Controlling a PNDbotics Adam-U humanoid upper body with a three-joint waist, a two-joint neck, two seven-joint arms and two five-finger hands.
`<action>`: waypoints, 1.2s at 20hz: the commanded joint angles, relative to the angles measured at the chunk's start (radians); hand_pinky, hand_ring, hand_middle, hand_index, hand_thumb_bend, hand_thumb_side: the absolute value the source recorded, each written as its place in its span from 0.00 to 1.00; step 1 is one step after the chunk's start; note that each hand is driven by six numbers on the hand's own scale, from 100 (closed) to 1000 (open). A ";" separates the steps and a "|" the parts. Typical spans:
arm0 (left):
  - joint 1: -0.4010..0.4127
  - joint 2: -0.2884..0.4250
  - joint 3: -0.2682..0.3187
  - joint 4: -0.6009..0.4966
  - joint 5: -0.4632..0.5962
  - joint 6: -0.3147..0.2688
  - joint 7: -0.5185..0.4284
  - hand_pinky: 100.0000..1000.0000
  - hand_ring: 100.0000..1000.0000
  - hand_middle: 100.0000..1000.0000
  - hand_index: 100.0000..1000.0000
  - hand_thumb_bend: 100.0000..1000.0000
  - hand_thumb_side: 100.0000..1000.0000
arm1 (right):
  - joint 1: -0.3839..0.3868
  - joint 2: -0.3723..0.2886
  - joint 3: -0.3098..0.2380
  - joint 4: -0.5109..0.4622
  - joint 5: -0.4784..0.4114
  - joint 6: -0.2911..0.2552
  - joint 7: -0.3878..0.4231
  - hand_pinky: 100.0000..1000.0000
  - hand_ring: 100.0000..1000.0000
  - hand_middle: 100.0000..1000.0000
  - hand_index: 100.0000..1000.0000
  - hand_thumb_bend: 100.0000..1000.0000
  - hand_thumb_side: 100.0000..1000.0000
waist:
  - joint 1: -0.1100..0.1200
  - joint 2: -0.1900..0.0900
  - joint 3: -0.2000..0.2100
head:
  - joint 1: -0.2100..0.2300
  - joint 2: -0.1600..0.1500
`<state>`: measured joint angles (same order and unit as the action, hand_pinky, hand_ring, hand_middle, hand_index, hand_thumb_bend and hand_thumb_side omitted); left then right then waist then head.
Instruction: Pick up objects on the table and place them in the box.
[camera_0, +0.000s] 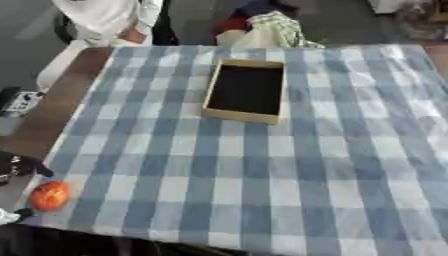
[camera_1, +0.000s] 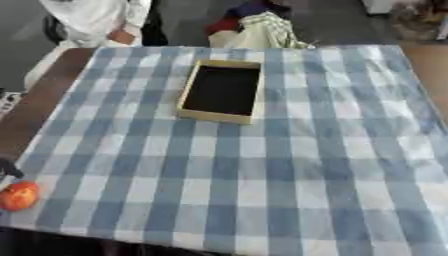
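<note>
Blue-and-white checked tablecloth (camera_0: 262, 175) covering most of the table, bare brown wood (camera_0: 48, 115) exposed along the left edge. Shallow tan box (camera_0: 246, 91) with dark interior sitting on the cloth at far centre, nothing visible inside. Round orange-red object (camera_0: 49, 195), fruit-like, at the near-left corner, right on the cloth edge, well apart from the box. Left hand (camera_0: 19, 165) barely in view at the left edge above and below the orange object, dark and white parts visible; spread or curled: cannot tell. Right hand out of sight in both views.
</note>
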<state>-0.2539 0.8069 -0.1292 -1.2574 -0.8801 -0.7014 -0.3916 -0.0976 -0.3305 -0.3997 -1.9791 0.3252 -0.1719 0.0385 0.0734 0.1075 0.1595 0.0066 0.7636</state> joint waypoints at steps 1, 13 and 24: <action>-0.017 0.022 -0.008 0.002 0.006 -0.011 0.012 0.32 0.59 0.63 0.78 0.26 0.29 | -0.014 -0.010 0.000 -0.021 -0.008 -0.003 0.004 0.66 0.66 0.70 0.69 0.00 0.73 | 0.000 -0.006 -0.002 | 0.004 0.006; -0.019 0.005 -0.038 0.035 -0.052 0.025 0.111 0.12 0.41 0.46 0.62 0.22 0.29 | -0.017 -0.006 0.002 -0.021 -0.016 -0.005 0.015 0.66 0.66 0.70 0.69 0.00 0.74 | 0.001 -0.001 -0.007 | 0.007 0.006; -0.023 0.030 -0.002 0.027 -0.015 0.031 0.023 0.14 0.41 0.46 0.62 0.20 0.29 | -0.013 -0.003 0.005 -0.021 -0.020 -0.002 0.027 0.66 0.66 0.70 0.69 0.00 0.74 | 0.003 -0.004 -0.003 | 0.006 0.006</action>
<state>-0.2660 0.7909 -0.1505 -1.2191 -0.9058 -0.6700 -0.3577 -0.1049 -0.3211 -0.3933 -1.9791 0.3135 -0.1739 0.0628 0.0781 0.1124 0.1545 0.0114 0.7636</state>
